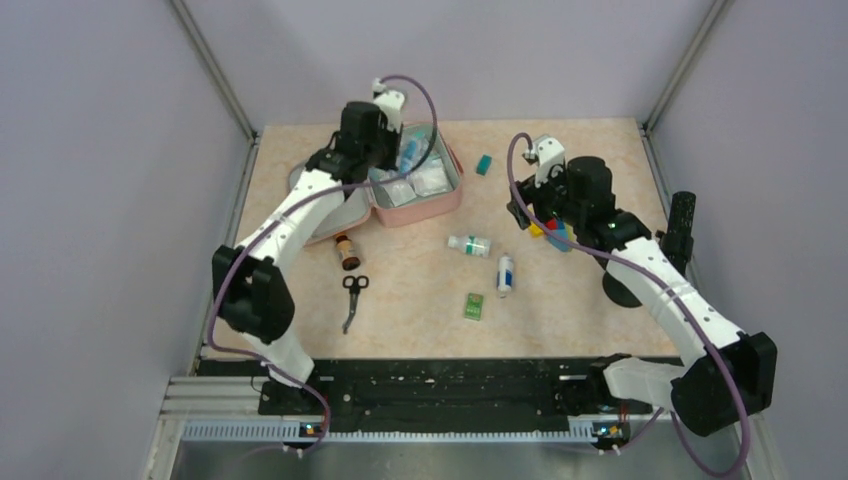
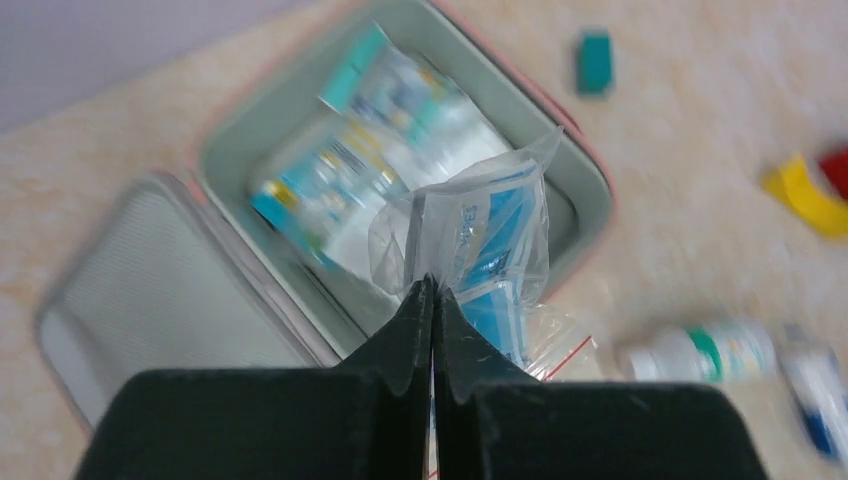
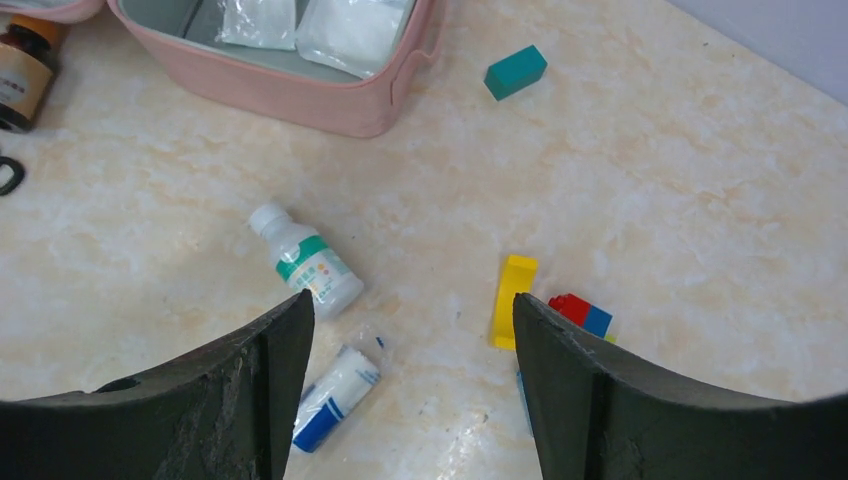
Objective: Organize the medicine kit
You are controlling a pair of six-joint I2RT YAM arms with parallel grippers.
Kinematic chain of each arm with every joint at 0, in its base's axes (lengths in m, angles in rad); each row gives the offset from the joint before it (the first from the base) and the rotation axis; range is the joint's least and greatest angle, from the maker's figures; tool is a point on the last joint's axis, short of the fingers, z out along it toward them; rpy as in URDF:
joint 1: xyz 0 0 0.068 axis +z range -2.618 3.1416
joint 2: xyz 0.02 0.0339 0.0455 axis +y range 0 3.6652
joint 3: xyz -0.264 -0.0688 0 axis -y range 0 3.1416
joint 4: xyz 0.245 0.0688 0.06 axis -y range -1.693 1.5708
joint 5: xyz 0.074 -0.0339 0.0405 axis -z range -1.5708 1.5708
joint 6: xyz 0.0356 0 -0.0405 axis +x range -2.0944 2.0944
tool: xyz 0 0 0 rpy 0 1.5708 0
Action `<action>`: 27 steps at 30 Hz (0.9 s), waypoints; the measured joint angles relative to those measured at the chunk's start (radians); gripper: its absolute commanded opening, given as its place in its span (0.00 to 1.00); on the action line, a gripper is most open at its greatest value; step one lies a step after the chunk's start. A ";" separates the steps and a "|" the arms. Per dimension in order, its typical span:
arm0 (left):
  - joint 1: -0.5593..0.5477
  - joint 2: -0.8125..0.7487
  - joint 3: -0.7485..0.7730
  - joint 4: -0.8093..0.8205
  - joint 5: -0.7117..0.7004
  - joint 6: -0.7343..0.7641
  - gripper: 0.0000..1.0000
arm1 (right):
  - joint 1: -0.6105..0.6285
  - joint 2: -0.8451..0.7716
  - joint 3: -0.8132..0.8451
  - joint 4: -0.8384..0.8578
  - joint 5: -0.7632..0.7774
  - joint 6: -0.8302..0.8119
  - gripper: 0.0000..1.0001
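Kit [image 1: 425,210] lies open on the counter [image 1: 570,310]. Just above it, the left claw [image 2: 432,287] pinches a packet [image 2: 490,225]; packing, I judge. Next: lower into the kit, release. Right claw [image 3: 412,302], right of the kit, spread.

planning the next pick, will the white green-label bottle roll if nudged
Likely yes: the white bottle is round and lies on its side on the smooth table, so a sideways nudge may roll it. It looks like rigid plastic, probably stiff and fairly light.
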 measured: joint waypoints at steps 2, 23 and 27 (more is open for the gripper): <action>0.056 0.093 0.146 0.023 -0.042 -0.013 0.00 | 0.000 0.019 0.005 0.006 0.003 -0.025 0.72; 0.207 0.562 0.524 -0.031 0.001 -0.368 0.00 | -0.002 0.262 0.159 0.105 -0.059 -0.023 0.72; 0.207 0.600 0.525 -0.032 -0.008 -0.402 0.06 | -0.002 0.327 0.164 0.092 -0.078 -0.026 0.72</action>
